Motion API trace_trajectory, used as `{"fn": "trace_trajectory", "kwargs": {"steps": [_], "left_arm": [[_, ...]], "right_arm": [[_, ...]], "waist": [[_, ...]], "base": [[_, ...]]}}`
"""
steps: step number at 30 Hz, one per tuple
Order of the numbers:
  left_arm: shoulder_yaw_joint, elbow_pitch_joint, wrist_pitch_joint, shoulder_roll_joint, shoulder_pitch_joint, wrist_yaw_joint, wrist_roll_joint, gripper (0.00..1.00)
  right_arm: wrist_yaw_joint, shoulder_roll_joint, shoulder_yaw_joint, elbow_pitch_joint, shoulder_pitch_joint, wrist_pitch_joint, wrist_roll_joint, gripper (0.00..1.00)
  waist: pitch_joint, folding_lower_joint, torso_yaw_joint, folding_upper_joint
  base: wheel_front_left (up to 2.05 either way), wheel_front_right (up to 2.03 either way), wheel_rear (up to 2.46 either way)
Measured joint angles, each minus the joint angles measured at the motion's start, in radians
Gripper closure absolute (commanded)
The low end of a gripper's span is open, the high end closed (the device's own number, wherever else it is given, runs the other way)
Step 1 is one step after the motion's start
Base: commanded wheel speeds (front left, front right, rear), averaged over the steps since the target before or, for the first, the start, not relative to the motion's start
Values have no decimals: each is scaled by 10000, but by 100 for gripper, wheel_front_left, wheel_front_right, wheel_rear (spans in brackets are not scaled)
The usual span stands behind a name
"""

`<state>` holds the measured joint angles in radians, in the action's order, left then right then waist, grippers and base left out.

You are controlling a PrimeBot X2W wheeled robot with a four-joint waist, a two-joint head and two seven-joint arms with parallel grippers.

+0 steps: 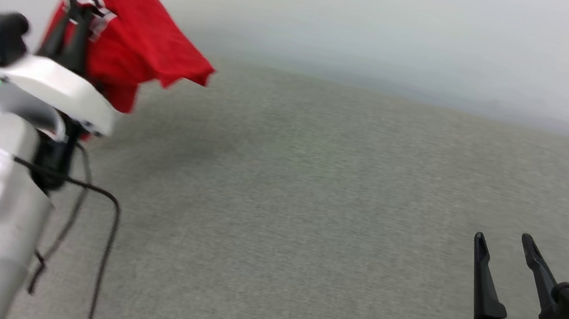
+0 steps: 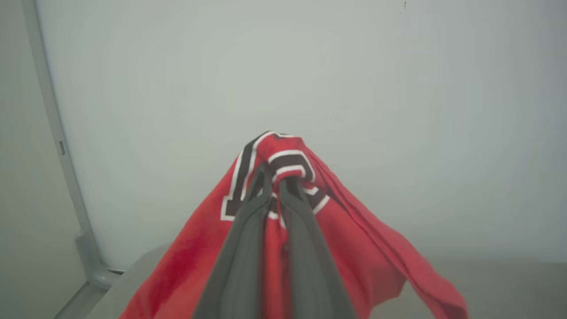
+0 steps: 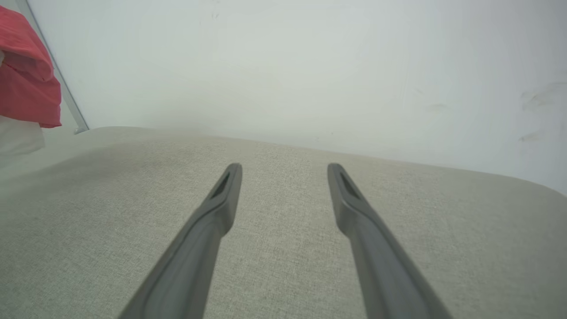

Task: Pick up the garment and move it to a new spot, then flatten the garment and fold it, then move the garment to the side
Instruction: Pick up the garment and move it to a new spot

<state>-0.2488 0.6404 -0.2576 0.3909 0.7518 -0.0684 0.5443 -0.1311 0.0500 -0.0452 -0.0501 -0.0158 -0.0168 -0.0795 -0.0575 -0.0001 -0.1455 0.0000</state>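
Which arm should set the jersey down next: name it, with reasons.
Left. The left end effector is shut on the red jersey, held high over the grey surface; the right end effector is open and empty.

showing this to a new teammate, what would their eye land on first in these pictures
The red garment stands out first: it hangs bunched at the upper left of the head view, held up over the grey surface by the shut left gripper, which pinches it near the black, white-outlined lettering. Next comes the right gripper at the lower right, its fingers spread open and holding nothing.
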Motion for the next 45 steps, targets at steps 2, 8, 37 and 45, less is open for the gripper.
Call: {"fn": "trace_trajectory", "kwargs": {"steps": [2, 8, 37, 45], "left_arm": [[-58, -593, -10, -240, -423, 69, 59, 100], [-510, -2226, -2, -1078, -1804, 224, 224, 100], [-4098, -2941, 407, -2757, -4394, 92, -545, 0], [-3087, -3870, 58, -2311, -4771, 915, -619, 0]], "right_arm": [[0, 2, -25, -19, 50, 12, -2, 0], [0, 2, -10, -73, 163, 82, -71, 0], [0, 6, -17, 127, -6, -10, -90, 0], [0, 6, -15, -4, 188, 180, -10, 0]], "waist": [[77, 0, 245, 0], [151, 0, 1058, 1], [-479, 1, 1972, 0], [-28, 1, 1335, 0]], "base": [[0, 0, 0], [0, 0, 0], [0, 0, 0], [0, 0, 0]]}}
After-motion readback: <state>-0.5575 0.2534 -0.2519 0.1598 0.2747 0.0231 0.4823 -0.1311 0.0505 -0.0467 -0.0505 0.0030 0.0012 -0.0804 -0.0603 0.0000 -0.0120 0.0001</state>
